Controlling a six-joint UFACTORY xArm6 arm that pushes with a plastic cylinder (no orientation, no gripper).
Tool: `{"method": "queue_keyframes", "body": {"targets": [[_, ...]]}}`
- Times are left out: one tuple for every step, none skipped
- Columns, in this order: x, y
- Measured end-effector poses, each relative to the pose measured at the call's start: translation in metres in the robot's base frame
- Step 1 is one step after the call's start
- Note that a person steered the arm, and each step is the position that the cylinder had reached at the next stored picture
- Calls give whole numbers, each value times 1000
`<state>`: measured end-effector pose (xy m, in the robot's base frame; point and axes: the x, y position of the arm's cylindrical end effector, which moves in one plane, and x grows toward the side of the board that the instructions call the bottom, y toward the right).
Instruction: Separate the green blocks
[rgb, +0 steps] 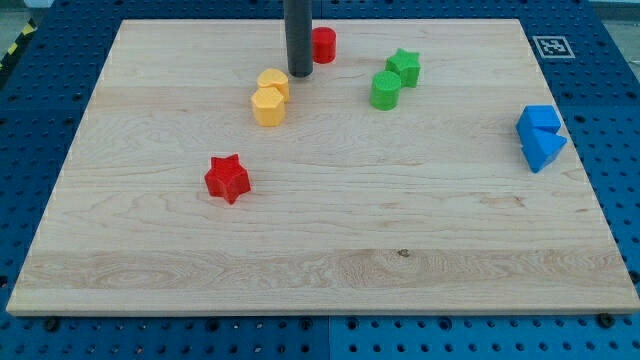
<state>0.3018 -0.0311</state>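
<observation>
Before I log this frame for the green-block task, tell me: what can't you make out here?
Camera view only:
- Rod upper part: cut off by the view's top edge; my tip shows.
- Red cylinder: its left side hidden behind the rod.
- Green star and green cylinder: touching or barely apart, cannot tell.
- Two blue blocks: shapes unclear.

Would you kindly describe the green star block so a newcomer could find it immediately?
Start from the wooden board and look to its upper right of centre, where two green blocks touch. The green star is the upper right one; its neighbour, the green cylinder, is round.
</observation>
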Motion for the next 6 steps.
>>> {"method": "queue_keyframes", "body": {"targets": [[16,3],[22,7],[22,53],[12,83],[-4,127],[-28,138]]}}
